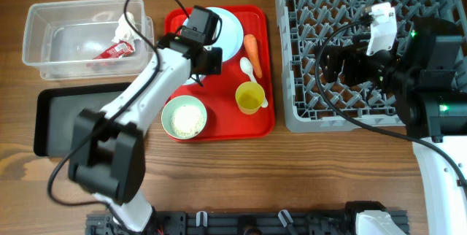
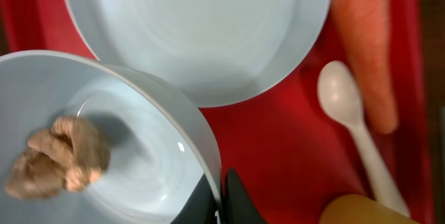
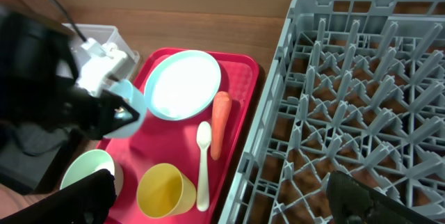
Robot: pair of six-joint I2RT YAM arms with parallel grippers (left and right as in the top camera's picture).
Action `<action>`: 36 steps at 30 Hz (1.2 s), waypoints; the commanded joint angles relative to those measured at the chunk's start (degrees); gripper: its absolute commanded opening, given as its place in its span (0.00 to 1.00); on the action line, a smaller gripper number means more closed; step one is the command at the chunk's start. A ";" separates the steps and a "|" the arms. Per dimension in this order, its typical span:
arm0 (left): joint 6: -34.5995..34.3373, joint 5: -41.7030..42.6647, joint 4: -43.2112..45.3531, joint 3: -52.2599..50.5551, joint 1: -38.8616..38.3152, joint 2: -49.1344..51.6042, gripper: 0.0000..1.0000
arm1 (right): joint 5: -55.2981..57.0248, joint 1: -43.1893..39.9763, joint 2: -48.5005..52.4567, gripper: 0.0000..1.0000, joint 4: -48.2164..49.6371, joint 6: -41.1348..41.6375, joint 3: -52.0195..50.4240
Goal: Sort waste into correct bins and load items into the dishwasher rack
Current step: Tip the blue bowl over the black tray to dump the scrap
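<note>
The left gripper clamps the rim of the small pale blue bowl, seemingly tilted. A brown scrap lies to its left. The right gripper gapes wide.

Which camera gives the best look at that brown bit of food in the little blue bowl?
The left wrist view: the brown food scrap lies in plain sight inside the small blue bowl, close up. Overhead, the left arm covers it. The right wrist view shows only the bowl's outside, not the scrap.

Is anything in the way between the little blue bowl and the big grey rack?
Yes: the carrot, white spoon and yellow cup lie between them on the red tray. The right gripper hangs open above the rack.
</note>
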 commanded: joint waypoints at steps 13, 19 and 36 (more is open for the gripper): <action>-2.67 15.45 -21.35 1.73 21.55 -17.88 0.04 | -1.55 -0.13 0.39 1.00 -0.09 0.94 1.46; 8.04 34.27 -25.99 -0.59 39.12 -17.84 0.04 | -1.55 -0.13 0.39 1.00 -0.28 0.94 1.46; 13.07 74.86 -8.83 -19.71 65.16 -12.46 0.04 | -1.53 -0.15 0.39 1.00 -0.55 2.05 1.46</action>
